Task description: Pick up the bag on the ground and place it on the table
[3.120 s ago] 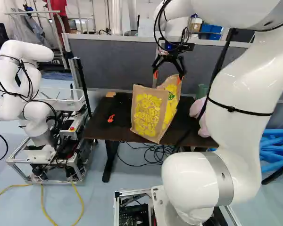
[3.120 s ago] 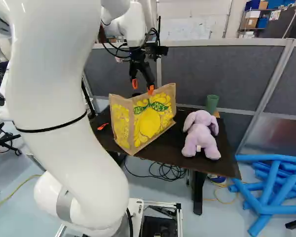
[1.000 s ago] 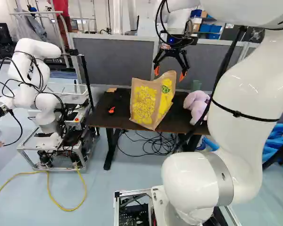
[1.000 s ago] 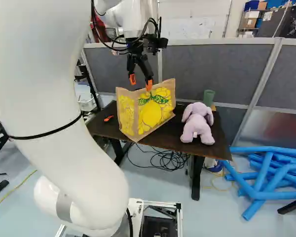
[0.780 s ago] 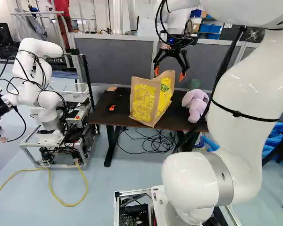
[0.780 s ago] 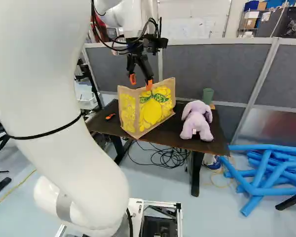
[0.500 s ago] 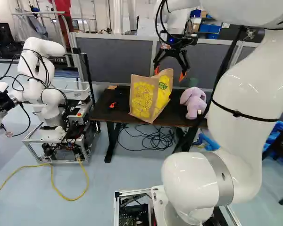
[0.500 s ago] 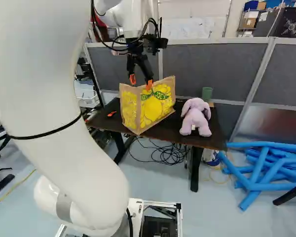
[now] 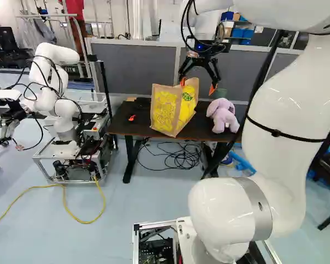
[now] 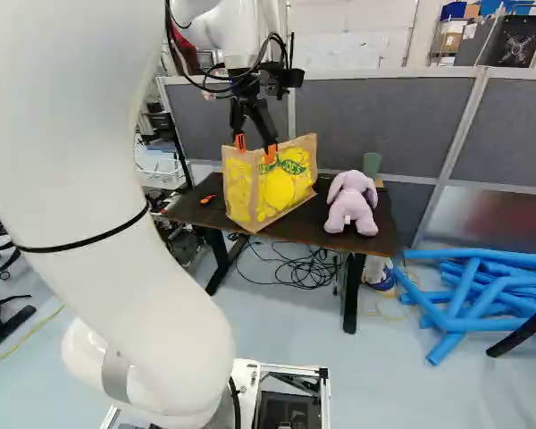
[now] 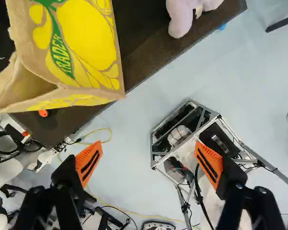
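Bag upright on the desk, its near lower corner at the front edge; whether that corner overhangs is hard to tell. The side facing away is hidden in the base views. In the wrist view it lies ahead of the fingers, cut off by the view's border, with its mouth partly in sight and most of the inside out of sight.

The claw is open, its two orange pads wide apart with floor seen between them. It hangs at the bag's top edge, and I can't tell if a fingertip touches. The upper arm is cut off in both base views.

Beside the bag sits a lilac plush toy, only partly caught by the wrist view. It partly covers a green cylinder. On the bag's other side lies a small orange-red item, too small to identify.
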